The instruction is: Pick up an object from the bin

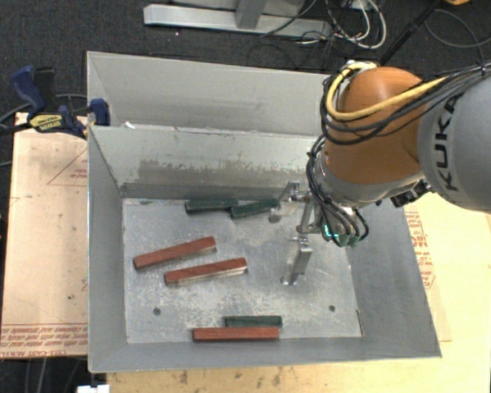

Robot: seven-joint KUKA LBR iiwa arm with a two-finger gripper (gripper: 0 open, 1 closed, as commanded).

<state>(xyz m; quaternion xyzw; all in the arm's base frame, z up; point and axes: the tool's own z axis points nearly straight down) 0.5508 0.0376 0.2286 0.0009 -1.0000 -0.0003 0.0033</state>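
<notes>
With pincer (297,231) wide and empty, best to straddle the nearby dark green stick (253,208) crosswise before closing.

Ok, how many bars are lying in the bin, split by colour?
Red-brown bars: 3
Dark green bars: 3
Total: 6

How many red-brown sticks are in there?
3. One red-brown stick lies left of the middle, a second beside it, a third along the near edge. The arm could hide more.
</notes>
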